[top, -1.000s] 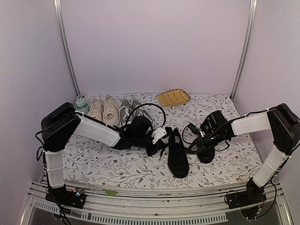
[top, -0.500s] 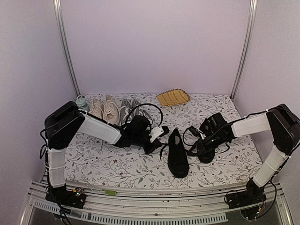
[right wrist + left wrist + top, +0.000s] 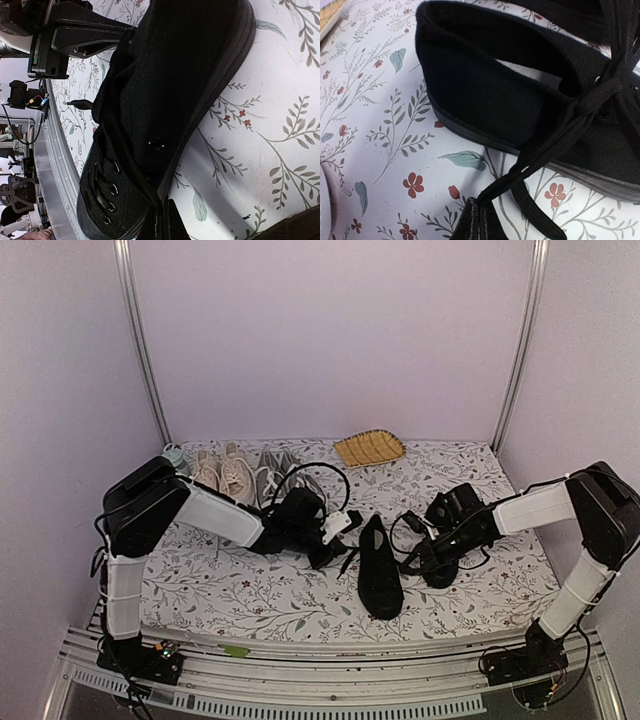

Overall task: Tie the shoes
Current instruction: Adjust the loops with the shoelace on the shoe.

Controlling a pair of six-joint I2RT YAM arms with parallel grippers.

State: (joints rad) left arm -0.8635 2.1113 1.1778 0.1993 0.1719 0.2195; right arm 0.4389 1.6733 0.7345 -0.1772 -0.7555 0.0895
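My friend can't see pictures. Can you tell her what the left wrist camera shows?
A black shoe sits on a flowery tablecloth, and a black lace runs from it down to the left pincer, which is shut on the lace at the bottom edge. The shoe's heel end and opening show.

I get soft, even light from overhead. Shadows on the table (image 3: 210, 585) are faint and blurred at the edges. The shoes (image 3: 380, 575) read as flat black from above; both wrist views render their canvas weave only faintly.
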